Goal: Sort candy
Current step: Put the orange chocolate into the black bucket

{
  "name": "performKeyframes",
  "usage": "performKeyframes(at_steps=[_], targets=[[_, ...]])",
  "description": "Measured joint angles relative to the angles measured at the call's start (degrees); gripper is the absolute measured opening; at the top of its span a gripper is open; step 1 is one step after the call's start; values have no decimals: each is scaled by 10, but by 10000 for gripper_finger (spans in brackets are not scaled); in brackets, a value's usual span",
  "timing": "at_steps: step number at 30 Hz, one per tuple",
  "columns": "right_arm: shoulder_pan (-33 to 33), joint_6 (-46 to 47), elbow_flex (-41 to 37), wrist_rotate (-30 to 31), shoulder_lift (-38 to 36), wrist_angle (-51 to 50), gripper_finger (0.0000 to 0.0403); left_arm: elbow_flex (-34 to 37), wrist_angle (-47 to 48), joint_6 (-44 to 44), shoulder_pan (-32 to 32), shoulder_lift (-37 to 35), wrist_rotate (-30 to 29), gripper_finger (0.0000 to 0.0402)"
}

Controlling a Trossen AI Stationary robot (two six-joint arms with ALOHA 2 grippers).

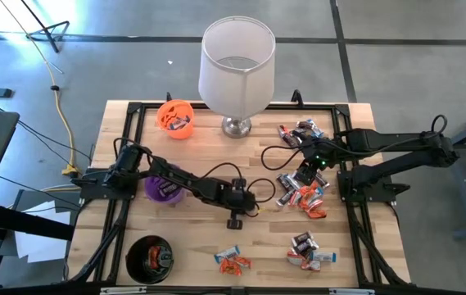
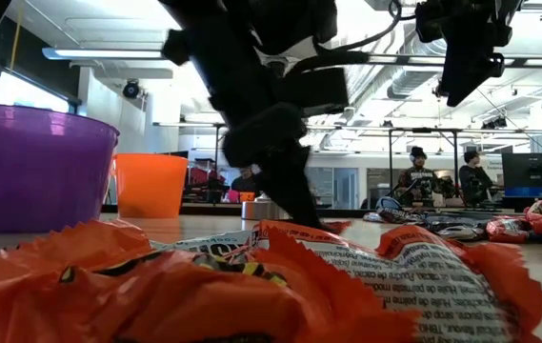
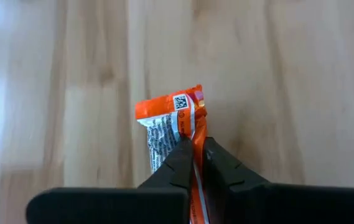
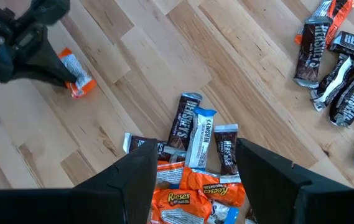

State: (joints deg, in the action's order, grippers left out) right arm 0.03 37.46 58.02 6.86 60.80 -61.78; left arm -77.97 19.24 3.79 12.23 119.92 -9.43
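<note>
The left gripper (image 3: 193,152) is pinched tight on one orange-wrapped candy (image 3: 167,121), catching it by the middle, away from the crimped end; the rest of the wrapper is held off the wooden table (image 3: 301,74), ahead of and beneath the fingers. That middle hold likely suits lifting it clear toward a cup. The right gripper (image 4: 192,171) hovers with fingers partly open directly above a heap of Hershey's and Reese's candies (image 4: 195,149), seemingly lined up to pick one.
</note>
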Motion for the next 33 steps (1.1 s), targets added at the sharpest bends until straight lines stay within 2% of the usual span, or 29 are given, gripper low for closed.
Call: performKeyframes(at_steps=[6, 13, 20, 26, 33], targets=[[0, 0, 0, 0, 0, 0, 211, 3, 65, 53, 9, -38, -21, 3], [0, 0, 0, 0, 0, 0, 211, 1, 144, 111, 46, -135, -63, 3], [0, 0, 0, 0, 0, 1, 211, 0, 228, 192, 101, -233, -139, 3], [0, 0, 0, 0, 0, 3, 211, 0, 321, 303, 151, -288, -181, 3], [0, 0, 0, 0, 0, 3, 211, -1, 420, 499, 214, -307, -165, 3]])
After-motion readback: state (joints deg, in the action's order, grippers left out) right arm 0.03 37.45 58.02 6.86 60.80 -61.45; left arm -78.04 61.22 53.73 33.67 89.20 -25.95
